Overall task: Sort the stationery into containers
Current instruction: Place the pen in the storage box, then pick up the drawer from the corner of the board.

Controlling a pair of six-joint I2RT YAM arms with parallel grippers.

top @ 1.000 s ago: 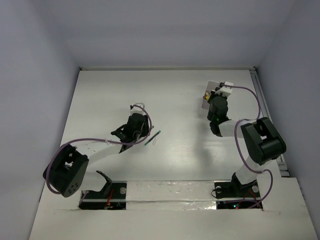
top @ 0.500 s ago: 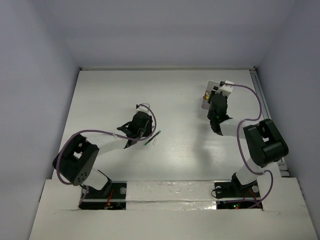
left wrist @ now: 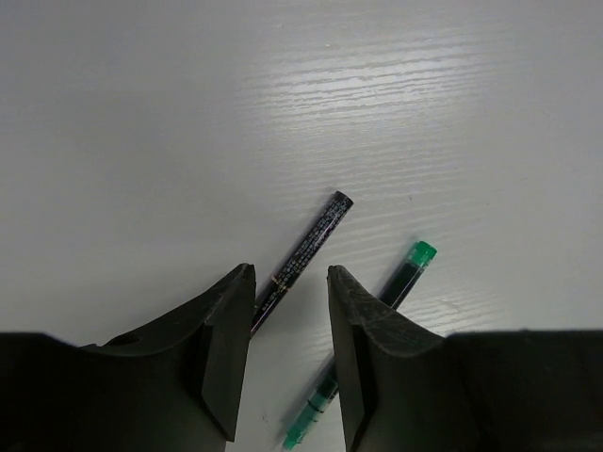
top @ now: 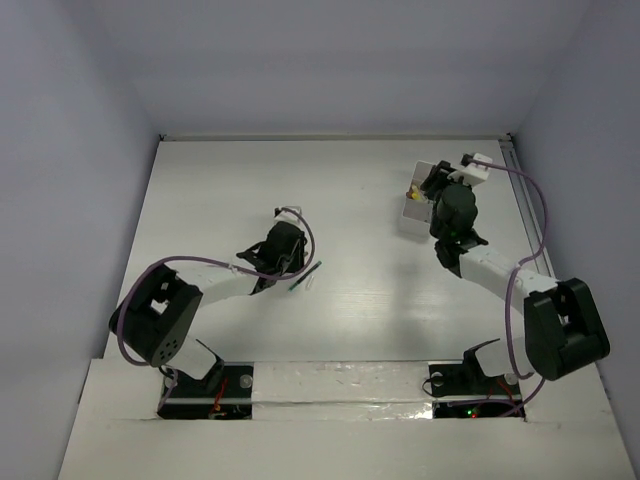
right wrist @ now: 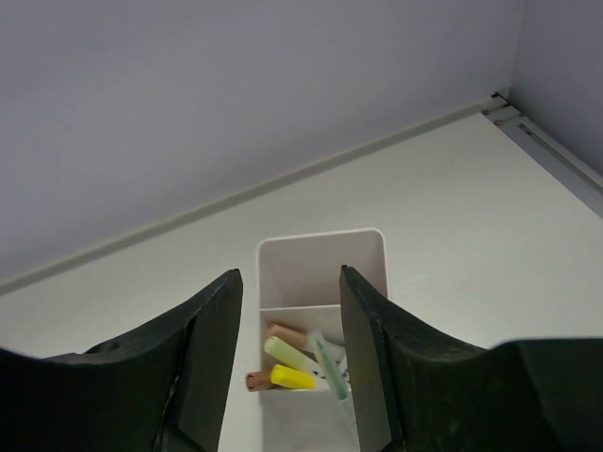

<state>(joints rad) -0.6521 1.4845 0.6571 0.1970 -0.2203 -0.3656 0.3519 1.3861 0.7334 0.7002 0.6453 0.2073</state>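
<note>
1. Three things are left to sort, as I judge it: a dark pen [left wrist: 301, 254], a green pen [left wrist: 400, 278] and a small whitish piece lie loose on the bench [top: 360, 200], at about 7 o'clock from its middle in the top view
2. The pens lie side by side without touching, both pointing towards 1 o'clock in the left wrist view, the green one at 4 o'clock of the dark one
3. The left claw [left wrist: 287, 282] is spread and holds nothing. The near end of the dark pen lies between its fingers, close along the left one, and whether it touches there I cannot tell. The green pen runs beneath the right finger
4. The next move, I judge, is to press together on the dark pen alone, and the green pen lying so near could be nudged
5. The right claw [right wrist: 287, 282] is also spread wide and carries nothing, and hangs above the white box [right wrist: 320, 264] without touching it
6. Part of the sorting looks done: the box, at 2 o'clock on the bench, holds a yellow-capped marker [right wrist: 294, 377], orange-brown pieces [right wrist: 285, 333] and a pale marker in its middle compartment, while its far compartment is bare
</note>
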